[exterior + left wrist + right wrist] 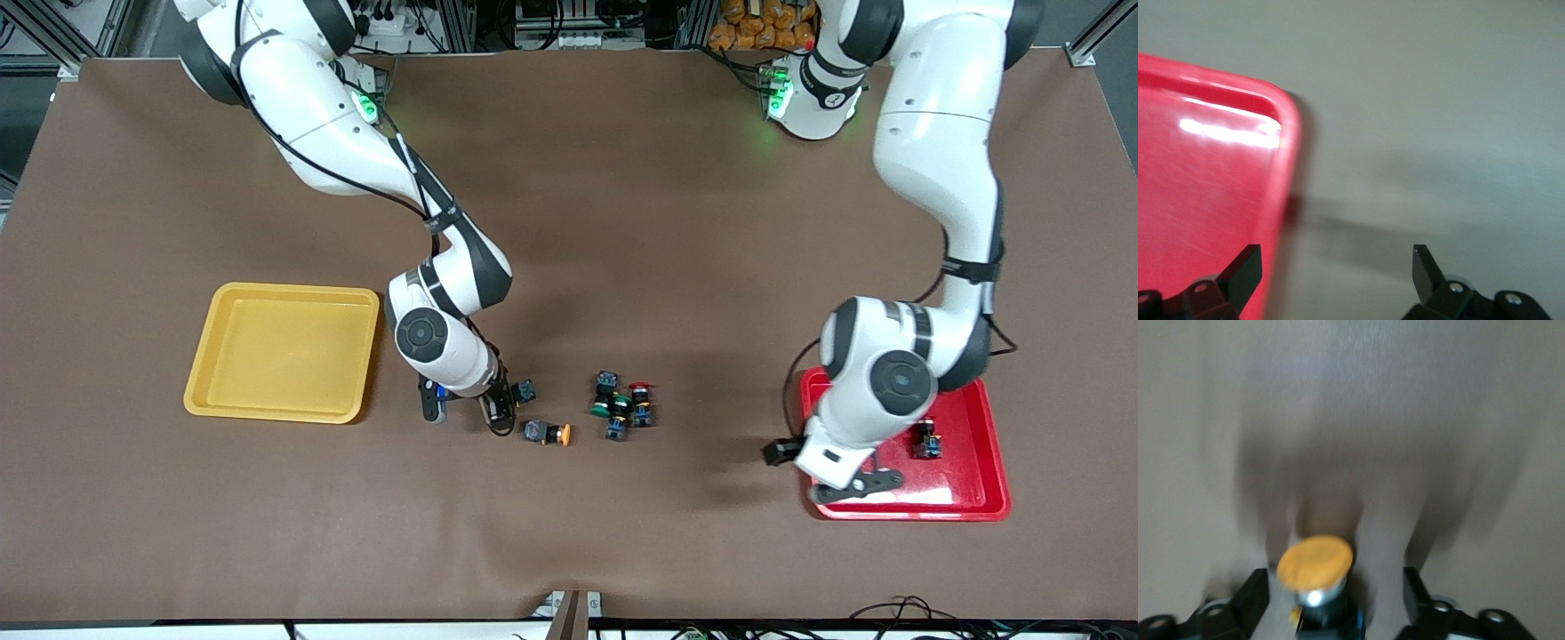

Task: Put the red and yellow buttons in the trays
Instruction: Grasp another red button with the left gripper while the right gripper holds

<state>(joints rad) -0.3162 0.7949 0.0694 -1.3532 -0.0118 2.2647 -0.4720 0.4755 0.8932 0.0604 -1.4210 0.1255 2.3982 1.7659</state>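
On the brown table (622,222), both the left hand (1337,267) and right hand (1335,593) are spread apart.

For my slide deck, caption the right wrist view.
Right gripper, jaws open, around an orange-yellow-capped button above the brown table.

A robotics lab: aluminium framing (53,40) and cables (898,612) edge the table (622,178).

The brown table (622,222) carries yellow tray (283,351), red tray (987,480), and scattered buttons (622,407).
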